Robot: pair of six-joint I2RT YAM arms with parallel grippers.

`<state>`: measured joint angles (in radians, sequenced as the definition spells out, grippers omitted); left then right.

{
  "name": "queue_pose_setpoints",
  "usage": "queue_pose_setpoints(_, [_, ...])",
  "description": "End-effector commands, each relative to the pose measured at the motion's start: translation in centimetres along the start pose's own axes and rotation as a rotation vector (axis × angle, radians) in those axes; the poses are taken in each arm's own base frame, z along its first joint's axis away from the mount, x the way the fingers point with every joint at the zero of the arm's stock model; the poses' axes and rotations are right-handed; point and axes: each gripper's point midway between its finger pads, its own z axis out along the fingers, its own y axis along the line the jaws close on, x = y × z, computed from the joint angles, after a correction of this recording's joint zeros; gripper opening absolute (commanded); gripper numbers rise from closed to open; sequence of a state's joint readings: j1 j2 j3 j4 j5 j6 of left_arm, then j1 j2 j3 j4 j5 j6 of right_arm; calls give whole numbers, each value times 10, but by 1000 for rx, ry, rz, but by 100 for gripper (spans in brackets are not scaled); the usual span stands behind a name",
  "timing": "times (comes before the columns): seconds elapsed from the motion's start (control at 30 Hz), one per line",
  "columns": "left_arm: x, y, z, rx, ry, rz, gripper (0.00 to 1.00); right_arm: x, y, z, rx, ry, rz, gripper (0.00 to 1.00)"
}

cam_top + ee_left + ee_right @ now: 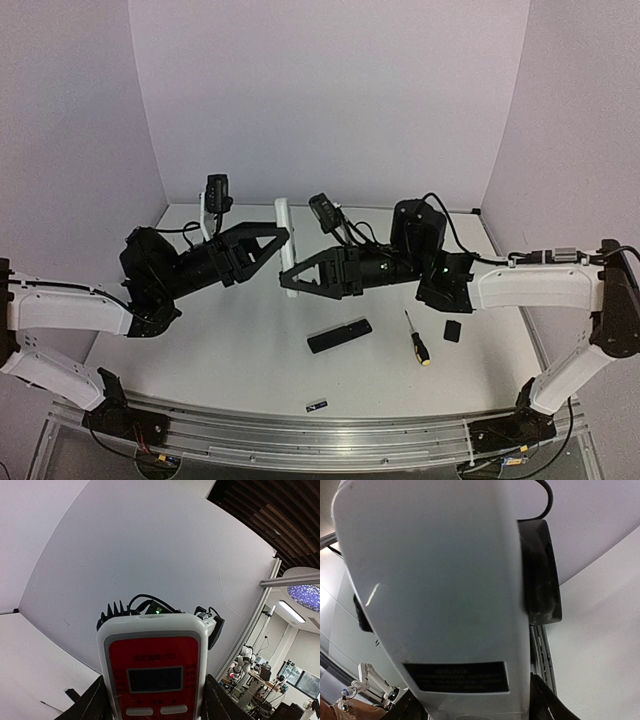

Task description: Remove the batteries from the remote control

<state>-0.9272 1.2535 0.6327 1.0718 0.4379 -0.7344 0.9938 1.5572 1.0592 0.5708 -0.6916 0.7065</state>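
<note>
Both the left fingers (94,702) and the right fingers (543,580) clench the red-faced white remote (284,215) between them; hold one grip firm while tipping its back downward.

**A:** Can you read anything on the white plastic remote control with the red front panel (152,670)?

**B:** No. There is a faint line of darker characters just above its grey rectangular display (154,679), but it is too blurred to make out.

**A:** And on its back?

**B:** The right wrist view shows a black rectangular sticker (456,676) low on the white shell. It has several lines of pale print, too small and soft to read.

**A:** What about the flat black bar-shaped remote (339,335) on the table (250,340)?

**B:** From above, no lettering can be made out on it.
</note>
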Motion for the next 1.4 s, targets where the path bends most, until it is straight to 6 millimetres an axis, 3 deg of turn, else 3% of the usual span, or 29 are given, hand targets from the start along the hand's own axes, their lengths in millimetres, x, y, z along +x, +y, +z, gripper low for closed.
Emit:
queue_pose_setpoints(0.0, [-11, -18, 1, 87, -44, 45, 0, -18, 26, 5, -73, -41, -90, 49])
queue_pose_setpoints(0.13, [-6, -13, -1, 65, -34, 35, 3, -18, 23, 2, -50, -55, -100, 29])
queue_pose_setpoints(0.27, [0, -4, -4, 3, -2, 19, 26, -9, 3, -2, 50, -45, -103, 15])
queue_pose_setpoints(0.37, [3, 7, -10, -85, 20, 6, 60, 0, -17, -9, 176, -18, -104, 10])
queue_pose_setpoints(0.43, [8, 17, -16, -165, 53, -14, 89, 7, -31, -16, 274, 13, -106, 9])
queue_pose_setpoints(0.5, [9, 28, -25, -258, 64, -37, 99, 21, -52, -30, 414, 83, -107, 7])
queue_pose_setpoints(0.67, [20, 58, -51, -518, 116, -171, 100, 55, -87, -65, 666, 297, -143, 4])
queue_pose_setpoints(0.8, [42, 77, -55, -653, 239, -268, 100, 68, -92, -74, 700, 417, -211, 3])
queue_pose_setpoints(0.9, [61, 74, -44, -614, 352, -323, 100, 73, -93, -79, 710, 479, -284, 3])
queue_pose_setpoints(1.17, [82, 57, -18, -422, 458, -475, 99, 79, -93, -85, 730, 602, -419, 2])
queue_pose_setpoints(1.37, [102, 56, -16, -314, 526, -606, 83, 78, -82, -77, 663, 628, -511, 2])
